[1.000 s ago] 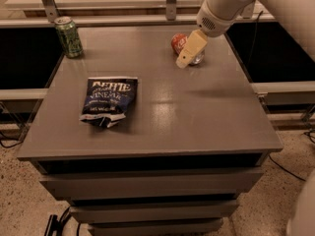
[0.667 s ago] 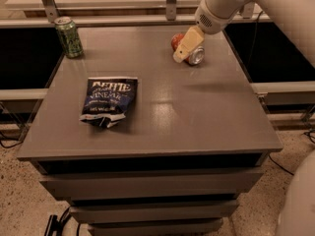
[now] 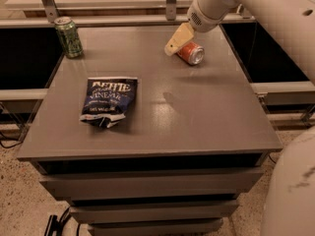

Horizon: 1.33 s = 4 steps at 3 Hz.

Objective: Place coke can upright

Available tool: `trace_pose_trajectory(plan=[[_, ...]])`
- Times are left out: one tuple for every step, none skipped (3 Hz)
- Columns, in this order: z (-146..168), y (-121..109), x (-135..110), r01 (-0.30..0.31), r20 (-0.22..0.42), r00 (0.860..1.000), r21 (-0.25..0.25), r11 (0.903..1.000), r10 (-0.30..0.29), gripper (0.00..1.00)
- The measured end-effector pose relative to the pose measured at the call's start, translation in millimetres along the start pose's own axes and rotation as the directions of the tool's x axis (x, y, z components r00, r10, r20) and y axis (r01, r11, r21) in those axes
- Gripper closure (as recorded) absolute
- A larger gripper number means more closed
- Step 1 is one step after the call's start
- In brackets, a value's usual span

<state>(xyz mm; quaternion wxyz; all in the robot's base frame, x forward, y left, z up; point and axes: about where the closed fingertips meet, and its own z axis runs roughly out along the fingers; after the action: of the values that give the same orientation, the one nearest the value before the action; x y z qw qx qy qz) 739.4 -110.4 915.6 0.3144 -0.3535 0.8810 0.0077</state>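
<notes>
I am watching the hand [image 3: 175, 43] hanging over the far right part of the tabletop [image 3: 206, 117]. It is slanting down and to the left from the pale arm [image 3: 231, 1], which is filling the top right corner of the view. I cannot tell whether the hand is clenched or released, since only one tan, wedge-shaped side of it is showing.

The coke can [image 3: 191, 53] is lying on its side on the tabletop, just to the right of the hand and a touch nearer to me. Its silver end is facing the near right and its red-orange body is pointing back toward the hand. The can and the hand are sitting so close together that I cannot tell whether they are touching, and nothing is showing me that the can is being grasped.

Well to the left, a green can [image 3: 68, 37] is standing upright at the far left corner of the tabletop. A dark blue chip bag [image 3: 107, 101] is lying flat, left of the middle and nearer to me, well apart from both cans.
</notes>
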Motion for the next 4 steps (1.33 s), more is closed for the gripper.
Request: trace_pose_trajectory(plan=[[15, -3, -4, -0.037, 0.007, 0.999, 0.011, 0.9993, 0.036, 0.00], [26, -9, -6, -0.058, -0.001, 0.998, 0.026, 0.9980, 0.058, 0.00], [36, -16, -8, -0.057, -0.027, 0.998, 0.036, 0.9977, 0.058, 0.00], [39, -33, -6, -0.071, -0.068, 0.995, 0.055, 0.9960, 0.074, 0.00]])
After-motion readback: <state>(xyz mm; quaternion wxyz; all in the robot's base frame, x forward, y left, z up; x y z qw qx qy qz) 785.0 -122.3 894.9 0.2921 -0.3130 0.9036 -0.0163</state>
